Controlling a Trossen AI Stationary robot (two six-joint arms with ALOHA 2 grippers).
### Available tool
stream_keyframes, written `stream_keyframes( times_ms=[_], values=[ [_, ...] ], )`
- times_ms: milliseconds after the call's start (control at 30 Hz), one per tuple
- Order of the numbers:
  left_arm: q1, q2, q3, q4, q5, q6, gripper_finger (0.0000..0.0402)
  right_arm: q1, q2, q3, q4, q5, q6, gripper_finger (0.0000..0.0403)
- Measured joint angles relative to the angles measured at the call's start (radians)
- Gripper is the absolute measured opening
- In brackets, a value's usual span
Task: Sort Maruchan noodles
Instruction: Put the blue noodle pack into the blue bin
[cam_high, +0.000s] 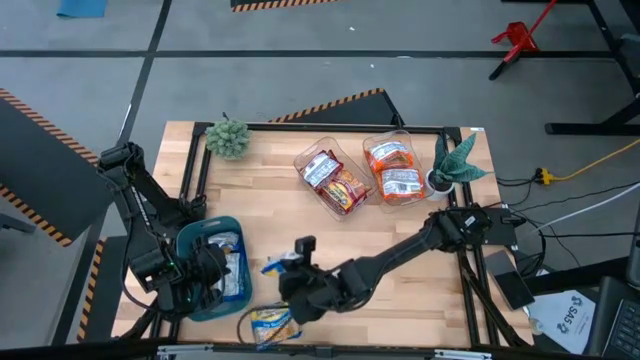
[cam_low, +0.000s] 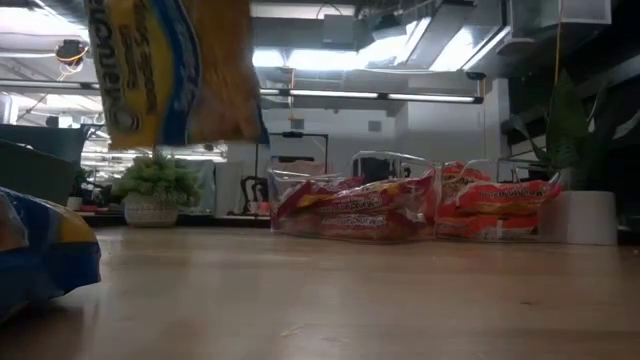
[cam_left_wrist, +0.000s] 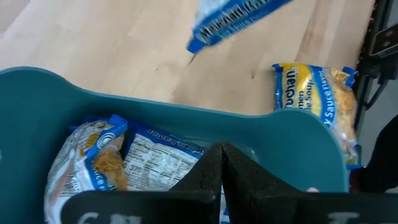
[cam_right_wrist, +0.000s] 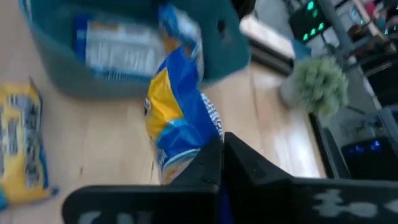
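Nearest, at the front edge of the table (cam_high: 420, 310): one yellow packet (cam_high: 270, 322), lying loose, already sorted. Just behind, with the right gripper (cam_high: 292, 278): pinches a blue and yellow packet (cam_high: 277, 264), holds it up off the table, beside the teal bin (cam_high: 190, 235). Over that bin, with the left gripper (cam_high: 200, 278): fingers pressed together, holds nothing. Inside the bin: blue packets (cam_high: 232, 265). Far back, in two clear bins (cam_high: 400, 135): red-brown packets (cam_high: 332, 180) in one, orange packets (cam_high: 393, 170) in the other. Looks mostly done; probably leaves the held packet and those in the teal bin to put away.
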Motion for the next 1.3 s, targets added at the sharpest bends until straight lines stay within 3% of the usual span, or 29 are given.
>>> stream_keyframes(
  times_ms=[167,333,433,633,767,867,1000,1133,1300],
  values=[
    [0.000,-0.002,0.000,-0.048,0.011,-0.011,0.0000,-0.035,-0.002,0.025,0.181,-0.047,-0.126,0.0000],
    [0.000,-0.040,0.000,-0.138,0.056,-0.083,0.0000,-0.073,0.005,0.026,0.393,-0.195,-0.182,0.0000],
    [-0.001,-0.069,0.000,-0.186,0.057,-0.127,0.0000,-0.088,0.006,0.026,0.416,-0.284,-0.186,0.0000],
    [-0.008,-0.097,0.000,-0.196,0.041,-0.138,0.0000,-0.084,0.006,0.026,0.150,-0.343,-0.083,0.0032],
    [-0.007,-0.095,0.000,-0.119,-0.090,-0.133,0.0000,-0.073,0.013,0.026,-0.136,-0.316,0.163,0.0091],
    [0.037,-0.096,0.000,0.003,-0.125,0.006,0.0000,-0.077,0.013,0.025,-0.270,-0.337,0.328,0.0135],
    [0.211,-0.105,0.000,0.157,-0.038,0.317,0.0000,-0.067,0.006,0.025,-0.338,-0.375,0.480,0.0172],
    [0.411,-0.104,0.000,0.281,0.114,0.600,0.0000,-0.030,0.006,0.025,-0.382,-0.366,0.576,0.0186],
    [0.574,-0.091,-0.017,0.312,0.297,0.766,0.0000,0.015,0.008,0.009,-0.490,-0.277,0.747,0.0189]
  ],
)
